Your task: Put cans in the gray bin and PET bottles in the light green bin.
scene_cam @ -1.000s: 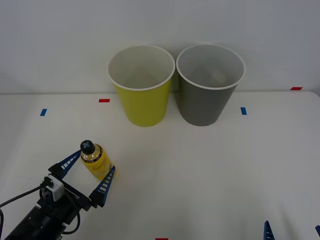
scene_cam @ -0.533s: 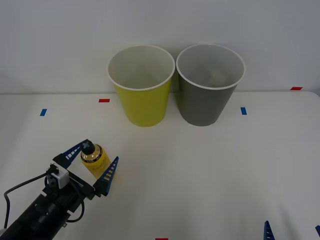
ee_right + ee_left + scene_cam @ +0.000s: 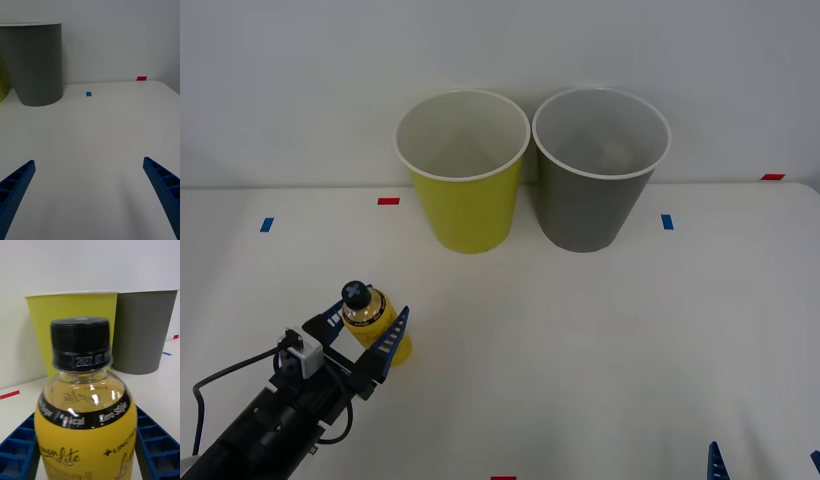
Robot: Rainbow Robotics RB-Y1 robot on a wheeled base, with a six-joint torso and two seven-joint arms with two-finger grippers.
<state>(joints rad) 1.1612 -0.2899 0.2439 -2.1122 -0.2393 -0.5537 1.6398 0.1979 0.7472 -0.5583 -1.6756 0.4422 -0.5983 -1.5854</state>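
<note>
Front view: left fingers (image 3: 358, 330) closing on PET bottle (image 3: 375, 322); right fingers (image 3: 90, 195) spread wide, near table (image 3: 600, 340) edge.

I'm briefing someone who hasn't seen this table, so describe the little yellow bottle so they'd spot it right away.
Start at the two bins standing side by side at the table's far edge, the light green bin and the gray bin. Come toward the robot's near left: the PET bottle stands upright between the left gripper's blue jaws. It alone is small, yellow and black-capped.
</note>
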